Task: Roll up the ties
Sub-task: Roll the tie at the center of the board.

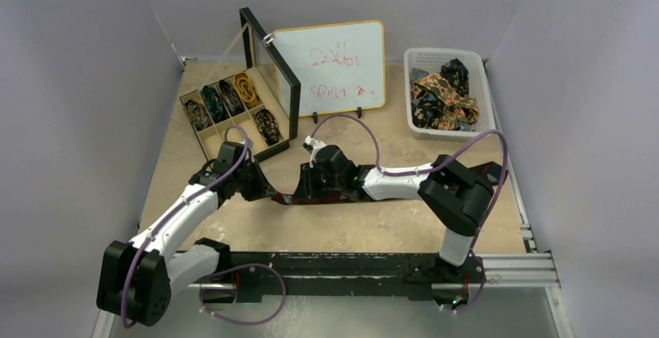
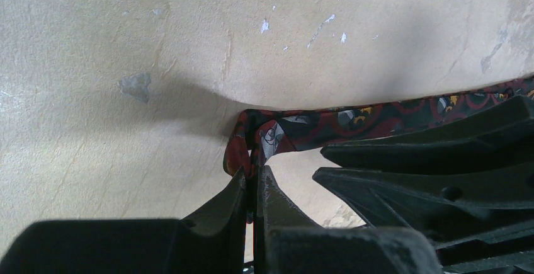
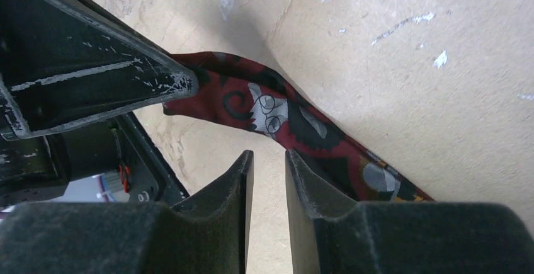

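Note:
A dark maroon tie (image 1: 332, 197) with a cartoon pattern lies in a long strip across the middle of the table. My left gripper (image 1: 264, 189) is shut on its folded left end (image 2: 252, 142), with the fabric pinched between the fingertips. The strip runs off to the right (image 2: 403, 111) along the table. My right gripper (image 1: 309, 186) hovers just right of the left one, jaws a little apart and empty (image 3: 269, 157). The tie (image 3: 271, 110) passes just beyond its fingertips, and one finger (image 3: 315, 186) overlaps the strip's edge.
An open wooden box (image 1: 203, 132) at back left holds several rolled ties in compartments, its glass lid (image 1: 272, 74) standing up. A whiteboard (image 1: 334, 66) stands at the back. A white basket (image 1: 486, 93) at back right holds loose ties. A metal rail (image 1: 513, 264) runs along the near edge.

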`<state>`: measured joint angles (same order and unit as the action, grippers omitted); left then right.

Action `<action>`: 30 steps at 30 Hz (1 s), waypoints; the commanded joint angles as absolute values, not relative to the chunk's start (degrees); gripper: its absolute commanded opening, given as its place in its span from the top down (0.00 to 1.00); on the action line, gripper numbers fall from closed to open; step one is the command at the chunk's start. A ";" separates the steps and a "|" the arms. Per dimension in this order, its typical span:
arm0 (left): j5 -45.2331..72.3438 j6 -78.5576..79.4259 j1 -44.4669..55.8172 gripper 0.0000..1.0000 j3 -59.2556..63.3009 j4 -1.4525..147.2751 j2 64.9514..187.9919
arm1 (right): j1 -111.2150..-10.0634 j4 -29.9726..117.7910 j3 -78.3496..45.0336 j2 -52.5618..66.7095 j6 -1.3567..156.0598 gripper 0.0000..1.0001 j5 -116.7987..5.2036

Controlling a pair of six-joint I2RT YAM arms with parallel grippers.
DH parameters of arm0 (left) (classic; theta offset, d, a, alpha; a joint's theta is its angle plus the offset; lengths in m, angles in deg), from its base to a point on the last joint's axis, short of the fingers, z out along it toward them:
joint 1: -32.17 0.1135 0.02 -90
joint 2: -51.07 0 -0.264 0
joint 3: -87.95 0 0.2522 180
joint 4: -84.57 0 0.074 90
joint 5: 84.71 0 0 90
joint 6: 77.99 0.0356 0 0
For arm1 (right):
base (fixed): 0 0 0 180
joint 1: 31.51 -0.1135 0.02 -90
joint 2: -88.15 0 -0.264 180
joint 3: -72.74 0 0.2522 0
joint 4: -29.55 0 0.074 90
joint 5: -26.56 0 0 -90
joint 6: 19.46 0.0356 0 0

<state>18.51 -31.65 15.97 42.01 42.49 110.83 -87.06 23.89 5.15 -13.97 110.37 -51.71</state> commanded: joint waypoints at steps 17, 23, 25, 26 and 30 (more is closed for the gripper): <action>20.13 -30.22 15.74 1.00 42.20 44.00 109.10 | -87.16 33.37 -2.16 -23.00 116.92 0.89 -51.60; 19.84 -30.34 15.74 1.00 42.42 43.81 109.07 | -87.15 32.30 -0.49 -18.28 116.37 0.81 -51.52; 19.88 -30.43 15.74 1.00 42.54 43.99 109.05 | -87.14 32.10 -0.61 -17.79 115.91 0.81 -51.47; 19.91 -30.44 15.74 1.00 42.55 44.07 109.10 | -87.15 31.73 -0.61 -17.76 115.74 0.81 -51.36; 20.19 -30.28 15.74 1.00 42.38 44.36 109.42 | -87.06 31.62 -0.53 -18.48 116.24 0.82 -52.35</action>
<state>19.12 -31.27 15.97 42.23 42.93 109.87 -87.06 31.02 -0.62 -19.76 116.40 -50.58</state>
